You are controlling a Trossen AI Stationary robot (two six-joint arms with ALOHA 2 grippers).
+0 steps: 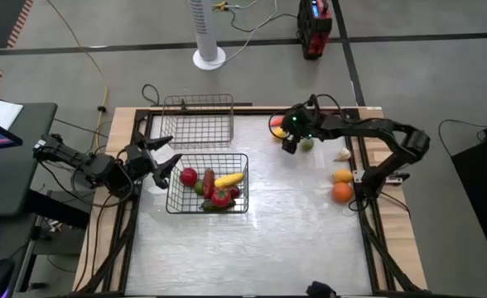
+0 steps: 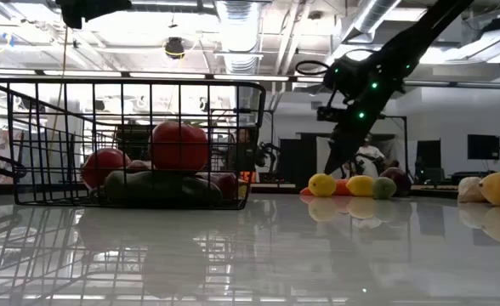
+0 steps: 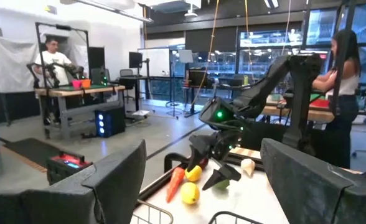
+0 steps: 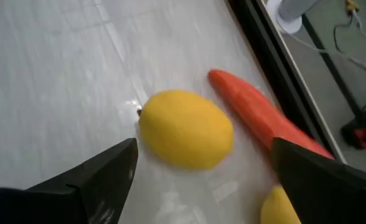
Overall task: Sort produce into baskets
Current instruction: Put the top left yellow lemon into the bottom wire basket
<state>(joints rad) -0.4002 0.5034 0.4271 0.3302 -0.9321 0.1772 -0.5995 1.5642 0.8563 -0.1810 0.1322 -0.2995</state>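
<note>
Straddling a smooth oval lemon (image 4: 185, 129), the right hand (image 4: 201, 168) gapes beside a tapered carrot (image 4: 258, 112).

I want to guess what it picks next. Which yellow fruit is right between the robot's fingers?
The lemon beside the carrot; the other yellow piece sits off to one side.

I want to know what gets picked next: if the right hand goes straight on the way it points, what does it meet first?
Most likely the yellow lemon, centred between the open right hand's fingers. The carrot lies just beside it, off line.
</note>
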